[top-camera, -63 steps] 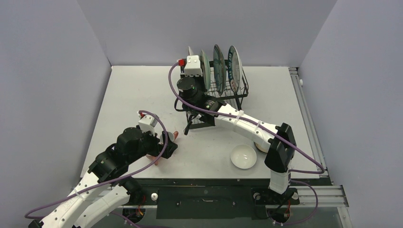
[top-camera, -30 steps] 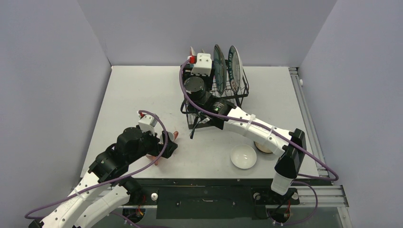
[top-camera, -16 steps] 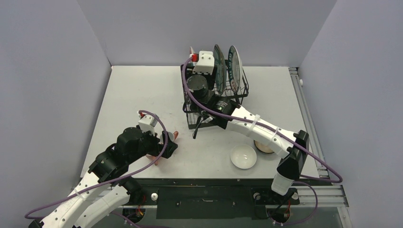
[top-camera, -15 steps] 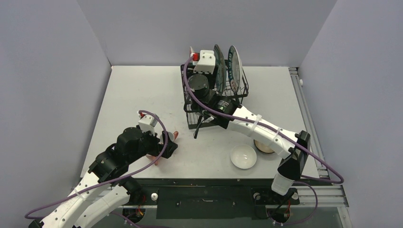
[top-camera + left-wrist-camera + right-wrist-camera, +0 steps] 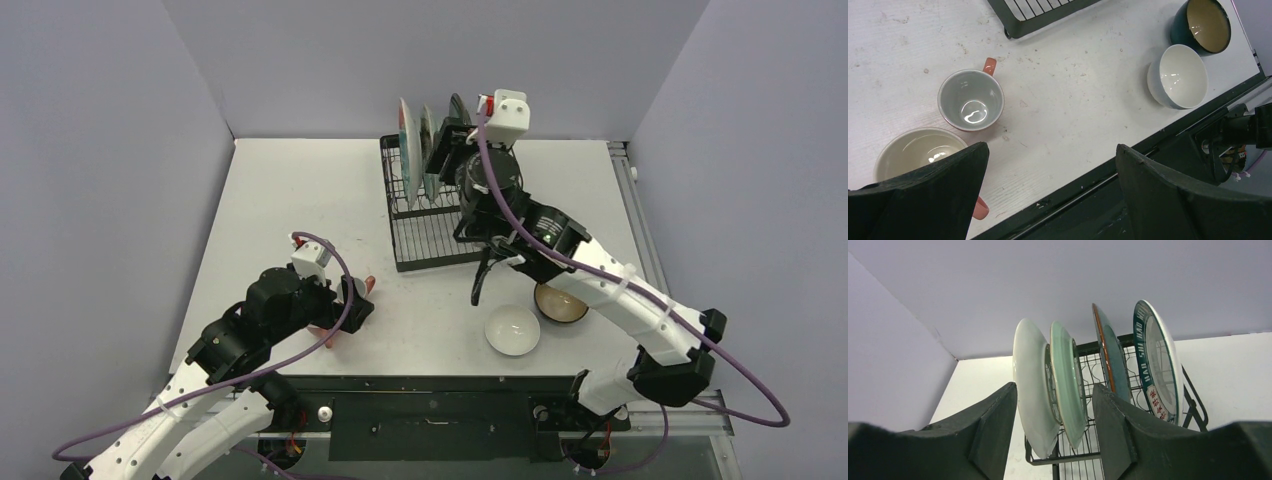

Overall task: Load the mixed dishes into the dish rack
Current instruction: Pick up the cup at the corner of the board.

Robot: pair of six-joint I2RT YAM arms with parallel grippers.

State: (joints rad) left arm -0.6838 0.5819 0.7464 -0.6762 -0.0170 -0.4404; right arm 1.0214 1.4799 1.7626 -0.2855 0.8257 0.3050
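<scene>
**Right arm swinging across to the rack's right end; left arm hovering over the mugs**

The right arm (image 5: 610,290) is reaching from the near right. Its elbow is lying low and wide by the right edge of the surface (image 5: 300,200), and its forearm is running back and left to a raised wrist at the right end of the dish rack (image 5: 430,235). The right fingers (image 5: 988,435) are standing partly apart, gripping nothing. They are pointing at four plates standing upright in the slots: a white plate (image 5: 1030,385), a pale green plate (image 5: 1068,380), a teal plate (image 5: 1110,355) and a green-rimmed lettered plate (image 5: 1158,365).

The left arm (image 5: 240,340) is folding forward over the near left. The left fingers (image 5: 928,195) are spread wide and empty above a pink mug (image 5: 970,100) and a second mug (image 5: 913,150), both upright and close together. The white bowl (image 5: 512,330) and the dark bowl (image 5: 560,303) are sitting side by side on the surface, in front of the rack.

Half a second earlier the right wrist was over the rack's left end, hiding the white and pale green plates. Now it is covering the right end, and the elbow is sitting farther out and nearer. The left arm, mugs and bowls are showing no change.
</scene>
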